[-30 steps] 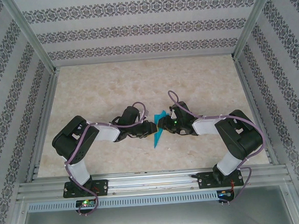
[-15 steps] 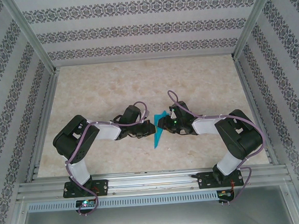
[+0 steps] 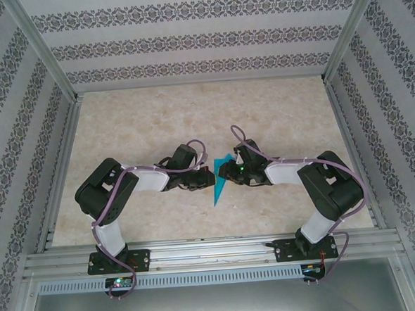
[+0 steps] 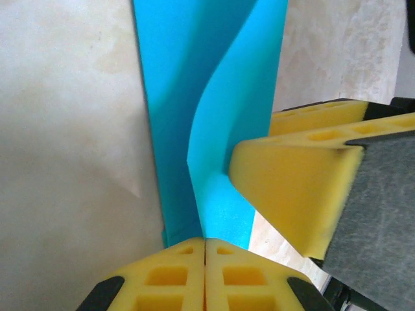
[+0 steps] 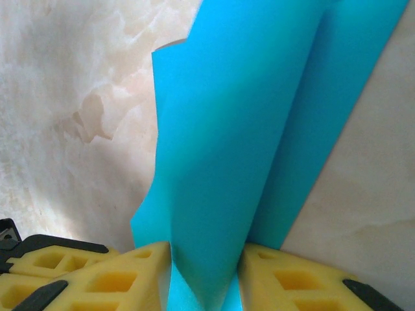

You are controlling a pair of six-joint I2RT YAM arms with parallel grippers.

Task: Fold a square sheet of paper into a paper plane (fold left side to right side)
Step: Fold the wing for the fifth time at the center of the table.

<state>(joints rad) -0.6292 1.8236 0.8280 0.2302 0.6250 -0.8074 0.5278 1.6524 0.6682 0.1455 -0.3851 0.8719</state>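
Note:
The square sheet of paper is folded into a narrow, pointed teal paper plane (image 3: 219, 188) lying mid-table with its tip toward the near edge. Both grippers meet at its upper part. My left gripper (image 3: 210, 175) comes in from the left. Its yellow fingers (image 4: 168, 275) are pressed together, and a raised crease of the paper plane (image 4: 214, 78) runs into their seam at the left gripper (image 4: 205, 241). From the right, my right gripper (image 3: 223, 171) holds a standing ridge of the paper plane (image 5: 259, 116). The paper fills the gap at the right gripper (image 5: 204, 249).
The beige marbled table (image 3: 191, 121) is boxed in by patterned walls and aluminium rails (image 3: 199, 251) along the near edge. A yellow finger of the right gripper (image 4: 292, 188) crowds the left wrist view, right beside the paper.
My left gripper has stayed almost in place at the paper and closed on its crease. The right gripper and the plane have barely moved.

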